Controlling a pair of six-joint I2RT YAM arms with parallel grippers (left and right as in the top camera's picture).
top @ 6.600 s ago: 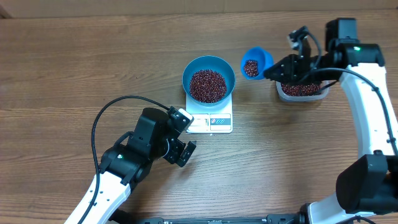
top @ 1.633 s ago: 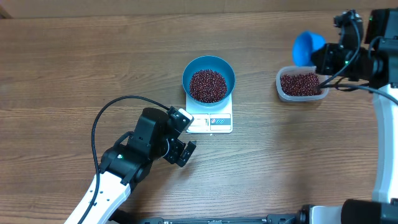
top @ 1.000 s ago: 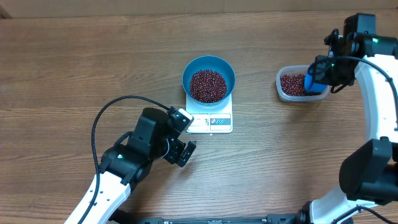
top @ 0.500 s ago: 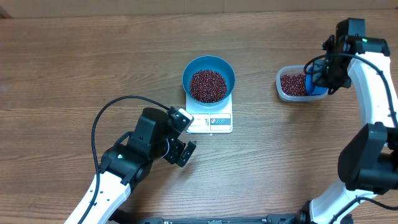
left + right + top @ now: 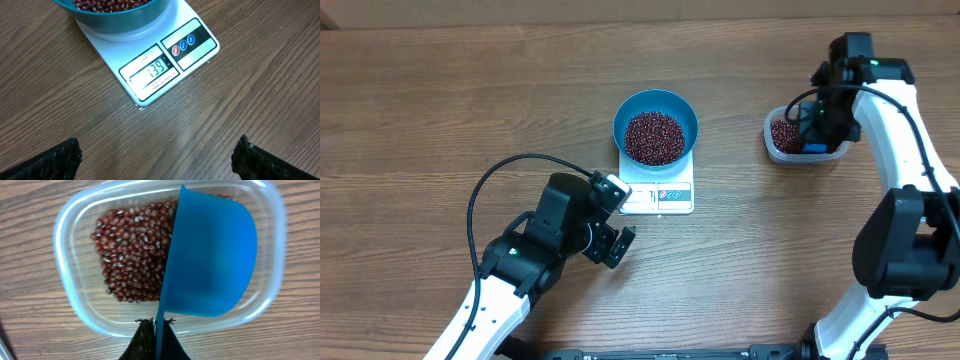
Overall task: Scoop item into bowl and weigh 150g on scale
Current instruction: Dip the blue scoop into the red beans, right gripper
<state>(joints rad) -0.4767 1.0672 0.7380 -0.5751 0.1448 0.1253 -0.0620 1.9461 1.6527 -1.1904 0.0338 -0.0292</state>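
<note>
blue plastic, the scoop [image 5: 210,260] stands on edge inside the clear tub [image 5: 70,225], its rim against the heap of red-brown beans [image 5: 132,250]; whether it holds any yet cannot be told. the right claw [image 5: 155,332] is clamped on the scoop's thin handle at the tub's near wall. well apart on the wooden counter [image 5: 440,100], the blue bowl [image 5: 688,118] sits on the white scale [image 5: 665,197] with a mound of beans in it, and the display [image 5: 152,70] reads 139, short of the target. the left claw [image 5: 157,150] hangs just in front of the scale, fingers spread wide with nothing between them. the step in hand looks like a dip for a top-up. the next move calls for a small load only, carried to the bowl and tipped gently while the reading is watched, since a full scoop would probably overshoot.
</note>
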